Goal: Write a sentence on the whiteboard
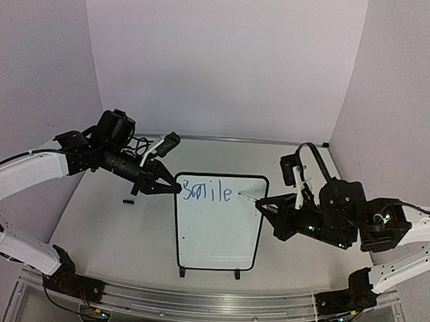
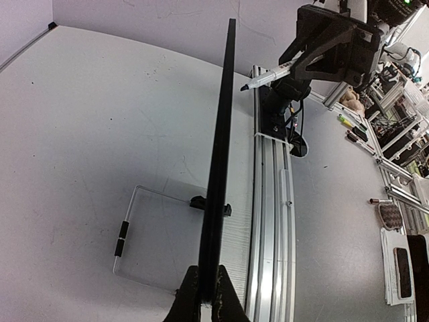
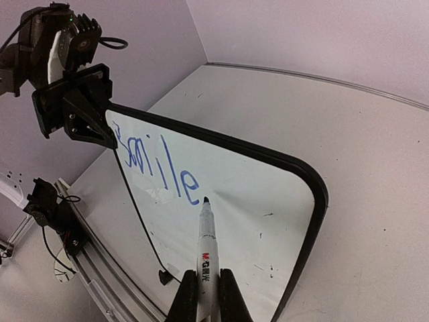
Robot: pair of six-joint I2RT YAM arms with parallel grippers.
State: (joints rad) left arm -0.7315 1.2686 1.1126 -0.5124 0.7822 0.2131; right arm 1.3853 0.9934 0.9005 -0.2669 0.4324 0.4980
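Whiteboard [image 1: 219, 235] stands mid-counter [image 1: 107, 228] on two small black feet, portrait, seen edge-on from the left wrist view. Left tool [image 1: 173, 190] is pinched tight on the board's black frame at the upper left corner, fingers on either face of the thin edge. Right tool [image 3: 206, 295] is clamped on a white marker [image 3: 207, 245], barrel gripped at its rear half, tip forward. Blue "Smile" [image 1: 207, 193] runs along the top line. The marker tip sits just past the final "e"; touching the surface or a hair off, can't tell.

Handling, judged:
- Board looks light, thin and stiff, with a slick face. Its small feet suggest it will tip or skid under pen pressure, so bracing is needed.
- Best hold is the frame edge, high up and clear of the writing area; the current corner grip fits that. Fingers on the face would smear the ink.
- Marker looks light with a smooth plastic barrel, so it could twist or slide back in the pinch if pushed hard. Light strokes.
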